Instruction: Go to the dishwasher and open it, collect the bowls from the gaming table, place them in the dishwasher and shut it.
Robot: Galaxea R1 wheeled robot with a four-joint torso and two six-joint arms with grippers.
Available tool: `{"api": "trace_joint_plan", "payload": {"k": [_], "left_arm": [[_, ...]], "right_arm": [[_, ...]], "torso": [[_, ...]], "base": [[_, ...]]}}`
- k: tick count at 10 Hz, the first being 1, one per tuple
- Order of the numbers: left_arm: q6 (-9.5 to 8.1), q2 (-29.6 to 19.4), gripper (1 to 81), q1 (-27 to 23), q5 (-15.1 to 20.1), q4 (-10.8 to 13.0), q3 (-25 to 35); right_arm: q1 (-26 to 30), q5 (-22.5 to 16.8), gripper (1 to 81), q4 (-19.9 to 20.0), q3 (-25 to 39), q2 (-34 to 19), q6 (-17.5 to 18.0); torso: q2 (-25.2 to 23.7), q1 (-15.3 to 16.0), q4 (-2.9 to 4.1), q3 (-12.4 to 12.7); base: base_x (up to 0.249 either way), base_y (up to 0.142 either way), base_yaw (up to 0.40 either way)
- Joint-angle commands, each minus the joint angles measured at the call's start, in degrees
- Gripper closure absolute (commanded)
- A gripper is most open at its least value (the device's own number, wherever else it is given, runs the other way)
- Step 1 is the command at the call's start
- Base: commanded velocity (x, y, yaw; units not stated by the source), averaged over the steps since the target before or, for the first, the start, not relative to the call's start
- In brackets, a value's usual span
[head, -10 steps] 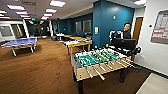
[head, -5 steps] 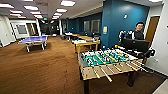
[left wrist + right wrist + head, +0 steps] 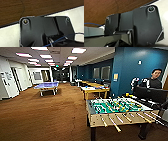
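Open office hall with brown carpet (image 3: 42,117), seen from the robot's head height. Nearest, at lower right, stands a table-football table (image 3: 117,109) with a green field and rods with handles. Behind it a person (image 3: 153,79) stands by a teal wall (image 3: 135,69), partly screened by a dark control rig (image 3: 150,94). Farther back lies a row of plain yellow-wood tables (image 3: 96,89), and at the left a blue ping-pong table (image 3: 47,85).

None of these pieces can be surely matched to the white-topped gaming table of the task, and no coloured bowl can be made out on any surface; the far end of the hall is too dim and small to read. The dishwasher's position cannot be told from here, so its relation to either pincer cannot be given.

In both wrist views the robot's dark plate lies over brown carpet and a pale surface; whether each pincer is spread or pressed together cannot be told.
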Motion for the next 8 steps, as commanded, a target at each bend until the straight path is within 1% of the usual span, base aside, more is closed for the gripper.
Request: {"api": "trace_joint_plan", "payload": {"k": [1,8], "left_arm": [[0.10,-0.71,1.0,-3.08,2.57,0.06,0.19],[0.10,-0.70,1.0,-3.17,2.74,-0.03,0.27]], "right_arm": [[3.19,-2.71,1.0,-0.50,0.82,-0.37,-0.39],[3.10,-2.71,1.0,-0.58,0.82,-0.37,-0.39]], "torso": [[0.00,0.00,0.00,0.00],[0.00,0.00,0.00,0.02]], "base": [[0.000,0.000,0.236],[0.000,0.000,0.236]]}}
